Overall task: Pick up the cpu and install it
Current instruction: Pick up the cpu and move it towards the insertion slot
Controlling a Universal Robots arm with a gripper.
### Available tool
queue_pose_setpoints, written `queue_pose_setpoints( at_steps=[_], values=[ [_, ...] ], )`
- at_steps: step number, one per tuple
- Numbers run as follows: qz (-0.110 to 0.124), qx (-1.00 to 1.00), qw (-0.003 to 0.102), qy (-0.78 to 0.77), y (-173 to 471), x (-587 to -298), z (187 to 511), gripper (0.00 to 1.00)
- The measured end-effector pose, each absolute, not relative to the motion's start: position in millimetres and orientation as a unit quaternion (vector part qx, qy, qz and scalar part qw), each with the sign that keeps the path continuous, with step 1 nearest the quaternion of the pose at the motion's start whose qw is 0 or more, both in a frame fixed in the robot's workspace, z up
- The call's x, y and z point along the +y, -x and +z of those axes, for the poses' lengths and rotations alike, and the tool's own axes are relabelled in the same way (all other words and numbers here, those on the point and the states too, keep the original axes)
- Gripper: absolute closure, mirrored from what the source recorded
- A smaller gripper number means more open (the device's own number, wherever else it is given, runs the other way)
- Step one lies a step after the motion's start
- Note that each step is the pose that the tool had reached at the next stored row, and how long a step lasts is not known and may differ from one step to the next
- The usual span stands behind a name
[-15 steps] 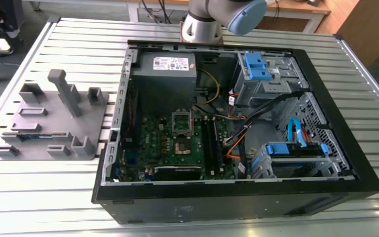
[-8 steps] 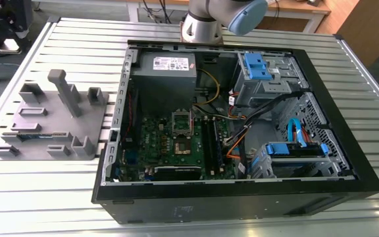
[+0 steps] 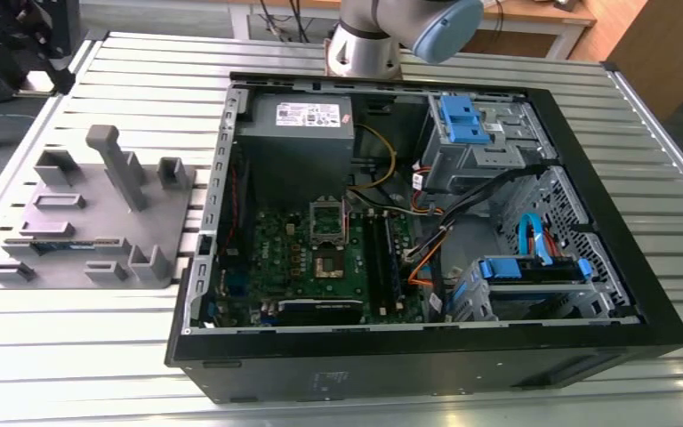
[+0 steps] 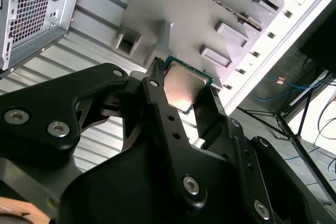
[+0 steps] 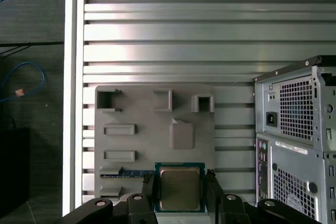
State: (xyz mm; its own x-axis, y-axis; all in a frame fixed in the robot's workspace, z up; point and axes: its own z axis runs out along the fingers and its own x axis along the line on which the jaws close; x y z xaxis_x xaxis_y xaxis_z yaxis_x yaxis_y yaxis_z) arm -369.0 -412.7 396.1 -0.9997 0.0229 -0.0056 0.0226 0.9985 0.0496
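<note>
**cpu** (image 5: 180, 188): flat square chip with a silvery metal top and a thin green rim. It is held off the surfaces behind it, metal face towards the camera in the first wrist view. In the second wrist view the cpu (image 4: 184, 83) is seen at a slant.

**gripper** (image 5: 180, 184): black, two-fingered. The fingers (image 5: 148, 187) are drawn in narrow, one pressed on each opposite edge of the chip, which is clamped between them.

**grey holder plate** (image 5: 157, 116): lies beyond the chip in both wrist views and has raised blocks and slots. A long green strip (image 5: 126, 173) sits in one slot.

**slatted metal table** (image 5: 173, 30): lies under the plate.

**computer case** (image 3: 437, 369): fills the centre and right of the exterior view, side open, just beside the plate. Its perforated rear panel appears in the first wrist view.

**motherboard** (image 3: 300, 267): green, low in the case, with a square socket (image 3: 328, 258) at its middle.

**power supply** (image 3: 296, 120): grey box in the upper left of the case.

**arm** (image 3: 372, 40): its grey joint stands at the top centre of the exterior view
</note>
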Motion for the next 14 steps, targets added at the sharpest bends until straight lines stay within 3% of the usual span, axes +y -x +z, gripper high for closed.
queue_pose_setpoints(
  at_steps=[14],
  values=[
    [0.025,1.000,0.003,-0.011,338.6,-412.7,396.1,0.53]
  ],
)
